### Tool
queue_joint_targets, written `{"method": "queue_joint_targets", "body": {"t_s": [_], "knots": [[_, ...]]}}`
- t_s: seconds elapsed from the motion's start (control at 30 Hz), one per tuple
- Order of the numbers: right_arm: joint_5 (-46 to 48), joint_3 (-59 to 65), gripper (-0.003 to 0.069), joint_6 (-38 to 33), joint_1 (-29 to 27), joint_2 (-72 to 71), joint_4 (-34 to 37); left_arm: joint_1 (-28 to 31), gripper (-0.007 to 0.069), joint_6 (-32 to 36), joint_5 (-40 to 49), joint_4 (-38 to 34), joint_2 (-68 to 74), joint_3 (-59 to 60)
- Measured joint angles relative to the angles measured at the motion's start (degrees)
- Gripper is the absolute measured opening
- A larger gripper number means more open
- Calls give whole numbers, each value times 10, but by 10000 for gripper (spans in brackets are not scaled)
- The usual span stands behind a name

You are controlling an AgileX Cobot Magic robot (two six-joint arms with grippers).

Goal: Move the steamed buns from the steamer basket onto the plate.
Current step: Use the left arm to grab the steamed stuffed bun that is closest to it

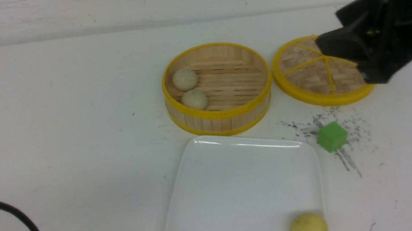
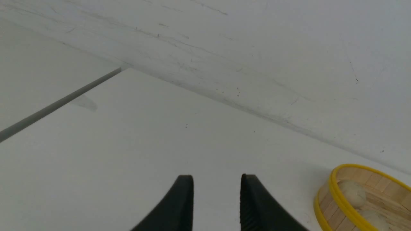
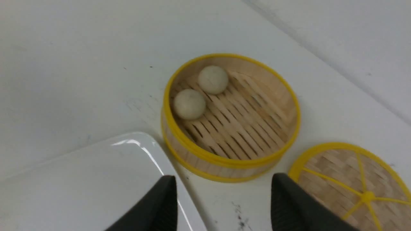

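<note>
Far left: a black cable (image 1: 22, 223) curves over the white worktop (image 1: 67, 107). Left end effector (image 2: 217, 192): fingers apart with nothing between them, over bare worktop, the steamer basket (image 1: 221, 119) off to one side. Two off-white buns (image 1: 185, 79) (image 1: 194, 100) lie side by side against the basket's left wall. Just in front of the basket, the plate (image 1: 235, 173) carries the yellow bun (image 1: 308, 228) near its right front corner. Right: woven lid (image 1: 317, 77) and green cube (image 1: 332, 137). Right end effector (image 3: 223, 179): fingers spread wide, empty, above the lid.

Left fingers (image 2: 181, 205) parted above white table (image 2: 128, 150); steamer basket (image 2: 326, 205), apart from them, holds two off-white buns (image 2: 352, 193).
</note>
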Motion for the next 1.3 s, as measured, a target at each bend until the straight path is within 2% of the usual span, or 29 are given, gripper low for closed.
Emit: {"method": "queue_joint_targets", "body": {"t_s": [0.2, 0.33, 0.4, 0.47, 0.57, 0.7, 0.87, 1.0, 1.3], "knots": [[-12, 71, 401, 122, 0, -119, -133, 0, 240, 0, -23, 0, 44, 0], [-18, 138, 401, 215, 0, -210, -214, 0, 240, 0, -106, 2, 83, 0], [-18, 161, 401, 244, 0, -237, -230, 0, 240, 0, -134, 4, 95, 0], [-16, 201, 401, 302, 0, -298, -250, 0, 240, 0, -180, 13, 118, 0], [-5, 249, 401, 338, 0, -372, -253, 0, 240, 0, -202, 19, 147, 0], [26, 293, 401, 353, 0, -443, -242, 0, 240, 0, -235, 21, 177, 0], [63, 347, 401, 357, 0, -569, -205, 0, 240, 0, -364, 26, 253, 0], [81, 351, 401, 357, 0, -632, -203, 0, 240, 0, -400, 33, 327, -9], [158, 353, 401, 357, -1, -645, -204, 0, 240, 0, -482, 132, 520, -127]]}}
